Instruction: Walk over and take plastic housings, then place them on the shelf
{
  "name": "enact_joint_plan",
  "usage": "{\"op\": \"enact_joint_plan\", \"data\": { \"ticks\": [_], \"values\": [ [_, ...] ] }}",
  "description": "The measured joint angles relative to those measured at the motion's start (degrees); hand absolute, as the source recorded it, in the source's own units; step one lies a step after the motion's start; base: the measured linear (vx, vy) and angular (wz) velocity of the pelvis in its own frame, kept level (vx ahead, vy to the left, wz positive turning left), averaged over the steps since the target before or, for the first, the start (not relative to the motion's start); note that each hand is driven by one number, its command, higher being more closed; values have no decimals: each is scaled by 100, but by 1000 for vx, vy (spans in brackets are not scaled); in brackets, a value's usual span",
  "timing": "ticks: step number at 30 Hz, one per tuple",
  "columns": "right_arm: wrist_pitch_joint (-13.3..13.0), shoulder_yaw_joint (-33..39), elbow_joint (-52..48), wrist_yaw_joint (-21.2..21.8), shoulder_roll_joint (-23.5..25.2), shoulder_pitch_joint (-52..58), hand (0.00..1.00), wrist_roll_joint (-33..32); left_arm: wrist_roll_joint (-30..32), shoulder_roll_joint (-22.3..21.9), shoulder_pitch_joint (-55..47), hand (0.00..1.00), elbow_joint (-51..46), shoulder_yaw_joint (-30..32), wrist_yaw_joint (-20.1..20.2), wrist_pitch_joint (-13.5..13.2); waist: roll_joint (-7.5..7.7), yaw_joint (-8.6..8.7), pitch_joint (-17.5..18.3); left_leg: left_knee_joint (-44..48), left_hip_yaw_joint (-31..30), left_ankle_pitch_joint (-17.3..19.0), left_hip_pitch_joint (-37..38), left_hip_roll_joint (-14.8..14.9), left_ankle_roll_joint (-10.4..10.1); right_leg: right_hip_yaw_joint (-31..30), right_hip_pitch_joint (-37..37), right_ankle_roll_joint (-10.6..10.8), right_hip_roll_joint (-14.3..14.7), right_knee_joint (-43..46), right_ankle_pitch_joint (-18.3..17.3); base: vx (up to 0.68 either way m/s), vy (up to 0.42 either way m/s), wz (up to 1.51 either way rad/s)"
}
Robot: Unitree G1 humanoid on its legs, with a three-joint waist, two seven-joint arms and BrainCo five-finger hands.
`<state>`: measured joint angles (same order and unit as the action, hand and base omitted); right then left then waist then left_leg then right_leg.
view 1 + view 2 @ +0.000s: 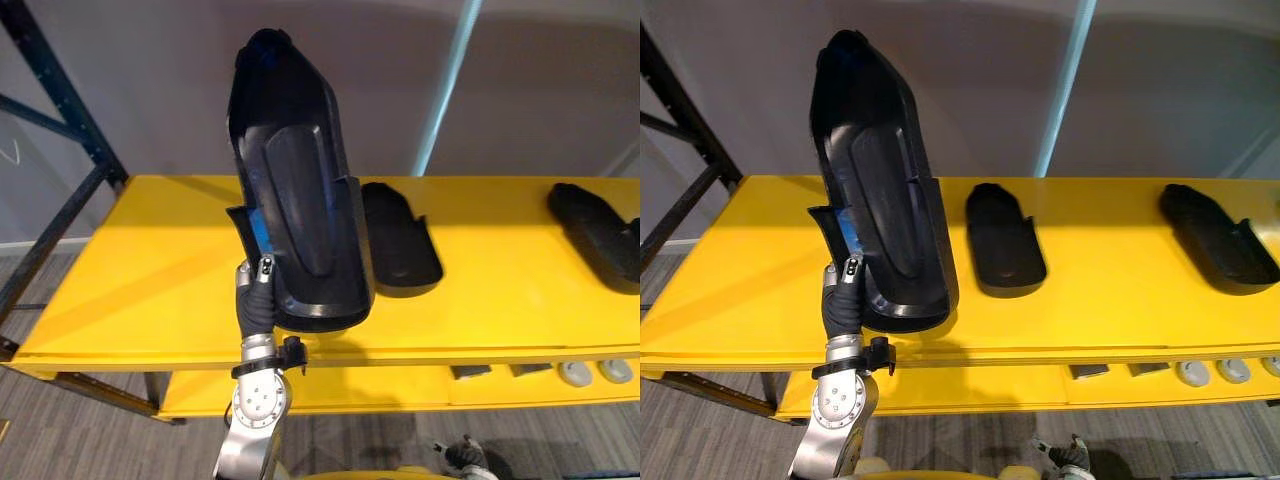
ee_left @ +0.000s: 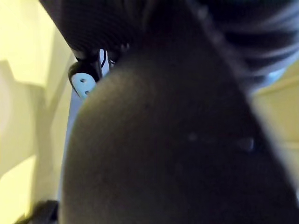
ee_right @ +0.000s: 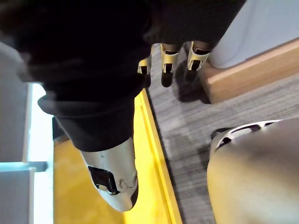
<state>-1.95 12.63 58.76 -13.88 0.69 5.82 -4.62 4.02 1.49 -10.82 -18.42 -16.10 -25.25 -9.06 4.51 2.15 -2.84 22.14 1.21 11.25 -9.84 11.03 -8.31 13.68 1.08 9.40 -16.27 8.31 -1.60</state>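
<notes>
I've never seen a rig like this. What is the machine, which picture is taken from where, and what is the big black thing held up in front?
This is a humanoid robot on two legs, with two arms that end in fingered hands. The two wide pictures come from a stereo camera on its head, looking down at a yellow shelf. The two close-ups come from cameras on its wrists.

The left hand grips the lower edge of a large black plastic housing and holds it upright over the shelf's front. The left wrist view shows that housing from very close.

A second housing lies flat in the middle of the shelf, and a third housing lies at its right end. Small grey parts sit on a lower level.

The right hand hangs over the floor with its fingers relaxed, holding nothing.
</notes>
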Motion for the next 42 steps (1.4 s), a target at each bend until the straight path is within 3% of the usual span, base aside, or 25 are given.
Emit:
{"op": "enact_joint_plan", "data": {
  "ticks": [2, 3, 5, 6, 7, 8, 10, 11, 12, 17, 25, 38, 42],
  "values": [
    [6, -14, -12, -2, 76, 9, 0, 11, -2, 10, 0, 100, 50, 40, -9, 1, 21, -46, -8, 540, 31, 311, -177, -11, 72, -107, -11, 10, 17, -110, 299, -128, 360, -20],
    [4, -27, -18, -11, 120, 9, 0, 18, -1, 52, 12, 100, 49, 42, -9, -30, 21, -174, -8, 867, 182, 599, -291, 27, 133, -356, 112, 8, 25, -82, 333, -219, 405, -87],
    [48, -134, -5, -20, 56, -69, 0, 77, -1, 171, -26, 100, 49, 79, -23, -46, -13, -335, -2, 1183, 555, 877, -479, 101, 305, -450, 420, -405, 12, -90, 549, -252, 290, -109],
    [78, -236, -5, -15, 10, -204, 0, 82, 3, 216, -100, 100, 56, 102, -25, -39, -54, -286, -24, 1086, 752, 874, -518, 138, 381, -495, 671, -645, 64, 304, 290, -259, 184, -68],
    [90, -232, -16, -21, 6, -184, 0, 79, 5, 195, -141, 100, 113, 71, 11, -21, -37, -166, -34, 897, 812, 820, -467, 108, 448, -843, 886, -341, 342, 1204, -239, -203, 132, -46],
    [89, -231, -43, -17, 9, -159, 0, 71, 5, 176, -179, 100, 120, 51, 20, -16, -34, -147, -41, 790, 845, 809, -405, 75, 451, -1022, 900, -279, 540, 1476, -523, -98, 73, -30],
    [62, -240, -358, 10, 45, 84, 0, 64, 19, 68, -165, 100, 106, -7, 69, -20, -29, -138, -51, 553, 824, 657, -272, -94, 458, -1696, 652, -322, 1357, 1596, -1381, -77, 46, -25],
    [43, -236, -406, 25, 45, 116, 0, 42, 33, 1, -146, 100, 125, -9, 116, -18, -57, -137, -67, 544, 771, 628, -283, -130, 445, -1880, 601, -506, 1496, 1508, -1526, -78, 9, 7],
    [15, -207, -477, 21, 40, 152, 0, -10, 107, -104, -146, 100, 122, -60, 176, 14, -77, -81, -59, 461, 638, 514, -279, -197, 438, -1998, 545, -521, 1575, 1449, -1525, -30, -13, 23],
    [8, -169, -615, 32, 122, 246, 0, -54, 320, -135, -136, 100, 114, -242, 400, 49, -40, -65, -65, 100, 329, 97, -135, -321, 362, -1651, 290, -654, 1526, 1240, -1423, 89, -60, 42],
    [23, -143, -624, 55, 220, 259, 0, -177, 336, -136, -147, 100, 105, -104, 401, 105, 45, -302, -24, -435, 364, -200, 221, -170, 277, -1598, -131, -832, 1664, 628, -1057, 55, -42, 7],
    [43, -196, -607, 59, 165, 376, 0, -156, 456, -121, -102, 100, 138, 585, 220, 300, 80, -308, 103, -748, 484, -330, 226, -151, 318, -1691, -289, -764, 1644, 51, -720, -79, 10, -1],
    [56, -185, -570, 166, 148, 456, 0, -142, 468, 19, 552, 100, 622, 906, 93, 511, 72, -303, 113, -800, 469, -412, 221, -199, 311, -1664, -291, -743, 1635, 46, -705, -26, 9, 4]
  ]
}}
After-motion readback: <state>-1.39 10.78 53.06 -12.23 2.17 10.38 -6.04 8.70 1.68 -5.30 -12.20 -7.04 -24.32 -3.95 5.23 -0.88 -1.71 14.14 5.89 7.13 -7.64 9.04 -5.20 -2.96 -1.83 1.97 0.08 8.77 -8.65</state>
